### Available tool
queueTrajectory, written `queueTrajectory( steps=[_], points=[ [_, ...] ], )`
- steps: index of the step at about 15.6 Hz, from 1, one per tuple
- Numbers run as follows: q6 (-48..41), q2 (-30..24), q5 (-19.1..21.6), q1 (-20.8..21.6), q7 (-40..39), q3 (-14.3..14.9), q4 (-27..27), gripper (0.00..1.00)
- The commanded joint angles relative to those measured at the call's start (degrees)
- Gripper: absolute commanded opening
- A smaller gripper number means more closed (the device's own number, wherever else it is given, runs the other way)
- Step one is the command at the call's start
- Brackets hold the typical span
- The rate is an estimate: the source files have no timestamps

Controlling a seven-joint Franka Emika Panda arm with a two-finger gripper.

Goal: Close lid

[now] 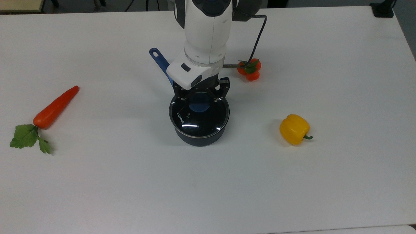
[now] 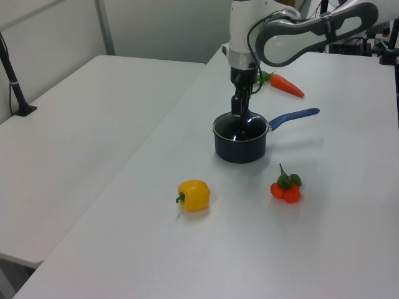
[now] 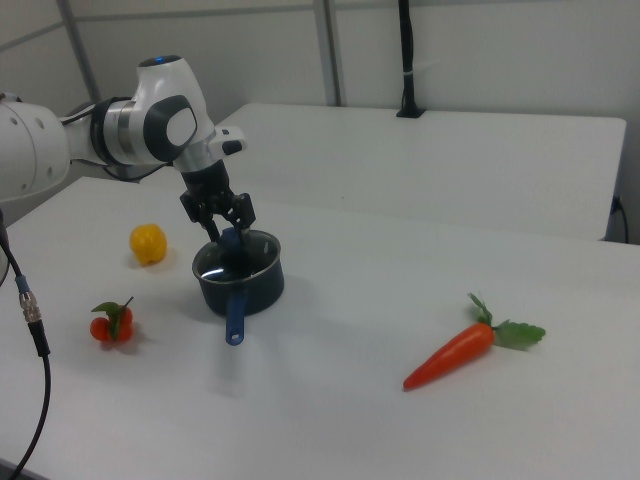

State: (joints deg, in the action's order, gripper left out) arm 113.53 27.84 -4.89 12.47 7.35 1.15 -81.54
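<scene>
Lid (image 1: 199,114) sits on the dark saucepan (image 1: 198,138) in the top view, its metal rim lined up all round with the pot's edge, so it looks seated or very nearly so. The gripper (image 1: 200,96) hangs right over the blue knob (image 1: 199,106), fingers spread to either side of it with a clear gap, not clamped on anything. The pan's blue handle (image 1: 161,62) runs off behind the arm. Well apart on the white table (image 1: 325,182) lie a carrot (image 1: 55,107) at the top view's left, a yellow pepper (image 1: 294,129) at the top view's right and a bunch of small tomatoes (image 1: 249,70) just beyond the pan.

From the left view the gripper (image 2: 239,116) points straight down at the middle of the saucepan (image 2: 240,142); whether it touches the knob I cannot tell from here. The handle (image 2: 293,117) sticks out to the left view's right.

In the right view the open fingers (image 3: 243,208) straddle the knob (image 3: 230,241) just above the pan (image 3: 240,278).

As for handling, I would judge the lid stiff, fairly light, and breakable: glass with a slick surface and a thin rim that offers fingers little to hold. The knob is the obvious place to take hold, gripped from both sides and moved level, since a tilt could let the rim catch on the pot's edge or the lid slide off.
</scene>
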Motion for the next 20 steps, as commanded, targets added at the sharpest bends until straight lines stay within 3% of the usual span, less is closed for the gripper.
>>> queueTrajectory(
  steps=[1,4,9,15,20],
  points=[
    [0.03,-1.73,-1.08,0.54,1.26,0.52,-0.99,1.0],
    [-0.76,-4.36,-1.08,0.1,0.91,0.87,-1.17,1.0],
    [-9.27,-11.21,-0.91,-2.8,0.38,1.05,-1.6,1.0],
    [-16.14,-22.99,-0.12,-7.1,-0.06,0.96,-9.07,1.0],
    [-20.18,-24.85,0.15,-8.51,-2.7,1.13,-8.99,1.0]
  ],
)
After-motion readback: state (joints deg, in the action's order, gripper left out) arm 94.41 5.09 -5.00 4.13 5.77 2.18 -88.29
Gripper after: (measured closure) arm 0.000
